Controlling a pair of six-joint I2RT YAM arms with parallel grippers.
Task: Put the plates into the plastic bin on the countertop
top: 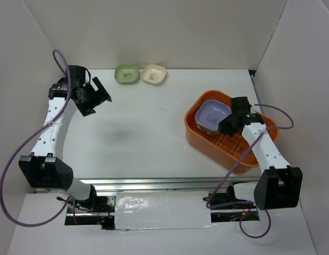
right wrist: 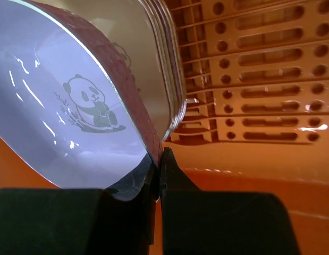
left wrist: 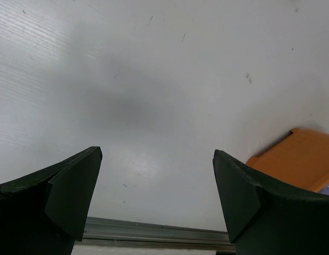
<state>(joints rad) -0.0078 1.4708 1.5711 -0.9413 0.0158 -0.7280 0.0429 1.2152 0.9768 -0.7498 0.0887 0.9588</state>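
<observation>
Two await pickup upper centre: green plate (top: 126, 74), cream plate (top: 153, 74). Right pincer (right wrist: 159, 159) pinches purple panda plate (right wrist: 74, 106) rim inside orange bin (top: 244, 151); release likely next. Left pincer (left wrist: 156, 191) spread.

White-shelled arms (top: 52, 125), black joints (top: 46, 171), purple cables (top: 239, 162), black wedge tool fingers (left wrist: 74, 191)

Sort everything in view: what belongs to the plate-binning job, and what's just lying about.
Job: purple plate, pinched by right gripper; orange bin; green plate; cream plate; open left gripper; countertop.
Lying about: purple cables; silver tape.
</observation>
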